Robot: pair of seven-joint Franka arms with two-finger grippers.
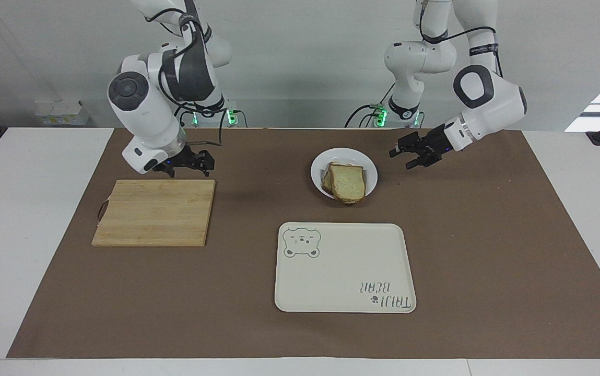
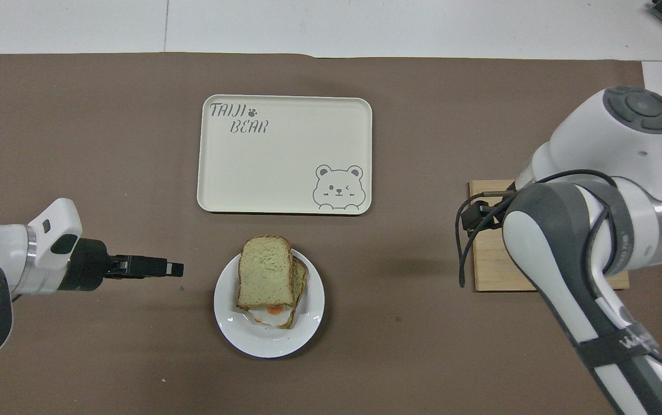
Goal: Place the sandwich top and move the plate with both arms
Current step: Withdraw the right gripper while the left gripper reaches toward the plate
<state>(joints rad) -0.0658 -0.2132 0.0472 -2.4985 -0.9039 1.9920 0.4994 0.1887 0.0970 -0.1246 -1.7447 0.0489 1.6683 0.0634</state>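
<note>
I see the plate (image 1: 344,156) on the brown mat (image 1: 487,250), toward the table edge where the robots stand and about midway between the two arms. The sandwich top (image 2: 265,271) lies on the stack in the plate, a bit crooked, and a fried egg (image 2: 270,314) peeks out from under it.

My left pincer (image 1: 415,153) hangs in the air over the mat just beside the plate, on the left arm's end. Its jaws are spread and it holds nothing.

My right pincer (image 1: 195,163) is over the edge of the wooden board (image 1: 153,211) that lies nearest the plate. It is also spread wide with nothing in it.

The cream tray (image 1: 345,267) with the bear lies farther from the robots than the plate.
</note>
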